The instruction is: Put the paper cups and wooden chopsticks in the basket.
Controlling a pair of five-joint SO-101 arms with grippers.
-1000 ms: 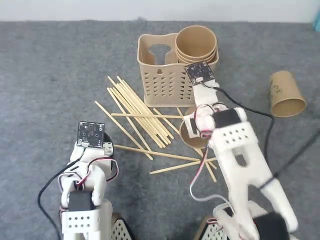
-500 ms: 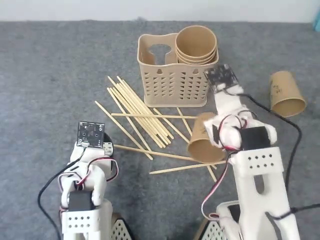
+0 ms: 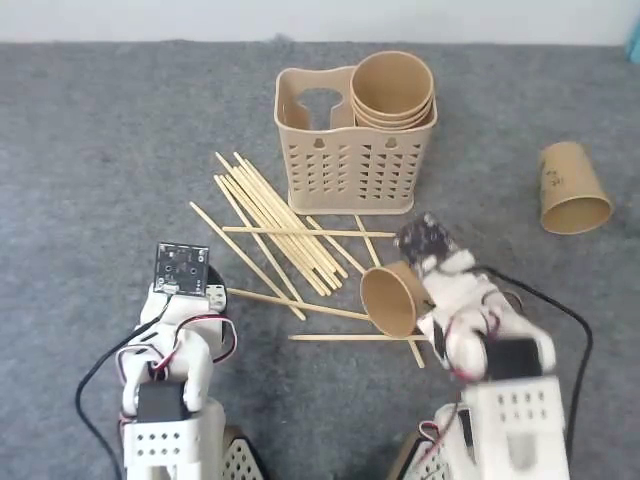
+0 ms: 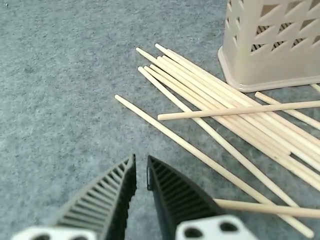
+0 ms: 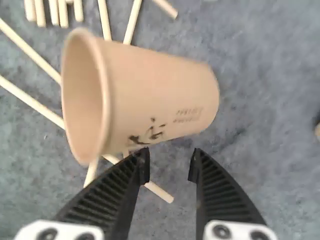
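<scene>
The right tool [image 5: 170, 154] has its fingers apart and grips nothing. A paper cup [image 5: 145, 110] lies on its side just in front of its tips. The left tool [image 4: 141, 162] has its fingers almost together. The wooden chopsticks [image 4: 225, 120] are spread ahead of it, and the basket [image 4: 275, 45] stands beyond them.

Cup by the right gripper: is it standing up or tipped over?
Tipped over. The cup is on its side, mouth facing sideways.
</scene>
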